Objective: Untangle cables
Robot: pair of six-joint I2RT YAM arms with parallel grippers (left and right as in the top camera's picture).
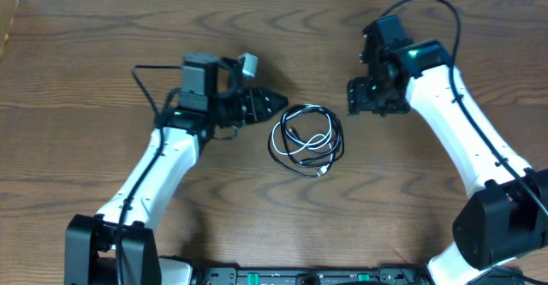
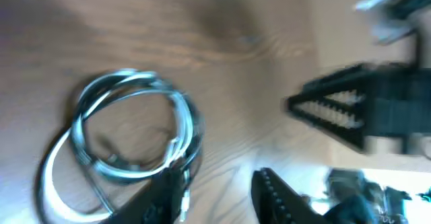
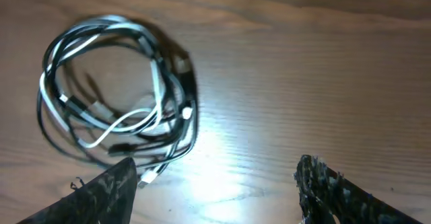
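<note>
While the cables lie coiled mid-way on the table, left gripper and right gripper flank them, jaws apart, empty. Cords look light, limp, prob. slippery; best pinch: outer loop or plug end.

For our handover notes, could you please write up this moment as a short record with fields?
surface: wooden table
cables: one black, one white, coiled together in one tangled loop lying flat mid-table
left gripper: open, holding nothing, close to the loop on its left side
right gripper: open wide, holding nothing, off to the loop's right, apart from it
task state: cables not yet separated
</note>
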